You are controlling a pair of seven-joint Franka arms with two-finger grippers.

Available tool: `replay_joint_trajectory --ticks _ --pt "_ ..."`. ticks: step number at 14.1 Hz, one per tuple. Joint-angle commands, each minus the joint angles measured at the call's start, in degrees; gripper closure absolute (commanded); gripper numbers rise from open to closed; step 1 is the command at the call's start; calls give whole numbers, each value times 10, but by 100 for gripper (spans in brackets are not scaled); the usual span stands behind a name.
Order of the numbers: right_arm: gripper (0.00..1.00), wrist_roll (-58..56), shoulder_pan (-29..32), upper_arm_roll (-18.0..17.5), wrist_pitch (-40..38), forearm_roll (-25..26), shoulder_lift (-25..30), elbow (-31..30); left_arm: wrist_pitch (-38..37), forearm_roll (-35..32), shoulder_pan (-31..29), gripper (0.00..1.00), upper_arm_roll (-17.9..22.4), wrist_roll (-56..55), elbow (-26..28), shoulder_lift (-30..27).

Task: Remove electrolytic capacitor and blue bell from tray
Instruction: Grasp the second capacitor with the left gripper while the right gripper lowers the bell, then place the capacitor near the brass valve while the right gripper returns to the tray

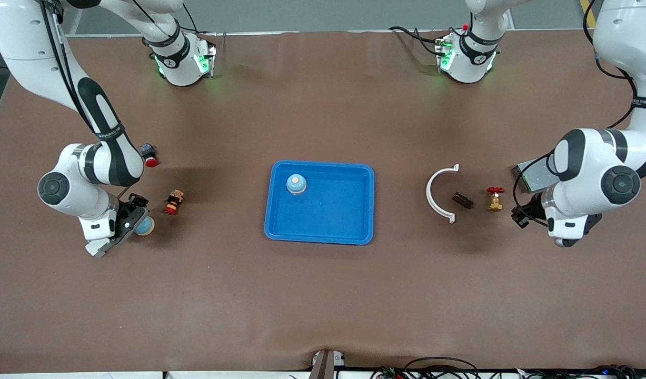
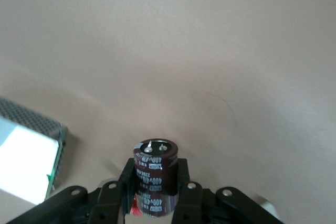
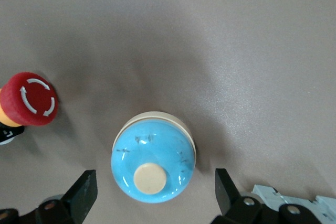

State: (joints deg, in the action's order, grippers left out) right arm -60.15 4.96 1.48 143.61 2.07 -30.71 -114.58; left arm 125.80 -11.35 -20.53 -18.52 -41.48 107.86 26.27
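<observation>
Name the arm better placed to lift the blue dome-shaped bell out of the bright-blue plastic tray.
Right: the right gripper is open above another bell on the table; the left gripper grips a dark cylindrical capacitor.

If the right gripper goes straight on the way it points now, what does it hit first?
Likely the blue bell: it sits on the table directly between the right gripper's open fingers, so descending further would straddle it, palm meeting its button first.

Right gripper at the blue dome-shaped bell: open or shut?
Open. The right gripper's fingers stand clear of the blue dome-shaped bell with cream button on both sides.
</observation>
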Motion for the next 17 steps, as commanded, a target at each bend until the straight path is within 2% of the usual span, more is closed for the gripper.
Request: replay_joint_trajectory --ticks 1,4,6,7,8,12,15,17 --pt "0 8 11 -13 -46 -14 9 14 37 -48 -26 100 -4 29 0 29" --pt "0 85 1 -14 -177 -35 22 60 58 -74 -30 100 -4 30 -4 55" --pt "0 155 -20 -14 -206 -35 49 60 60 -101 -31 65 -4 30 -5 66" --pt "0 204 -42 -14 -231 -35 62 60 60 -103 -32 35 -4 30 -6 65" --pt "0 264 -61 -14 -255 -35 77 60 60 -103 -32 0 -4 30 -7 64" --pt "0 468 -134 -15 -297 -35 114 59 49 -97 -46 0 -10 30 -7 35" --pt "0 595 -191 -15 -299 -35 129 59 6 -84 -47 0 -48 34 -12 1" --pt "0 664 -220 -16 -294 -37 130 60 -36 -55 -46 0 -70 33 -43 -11"
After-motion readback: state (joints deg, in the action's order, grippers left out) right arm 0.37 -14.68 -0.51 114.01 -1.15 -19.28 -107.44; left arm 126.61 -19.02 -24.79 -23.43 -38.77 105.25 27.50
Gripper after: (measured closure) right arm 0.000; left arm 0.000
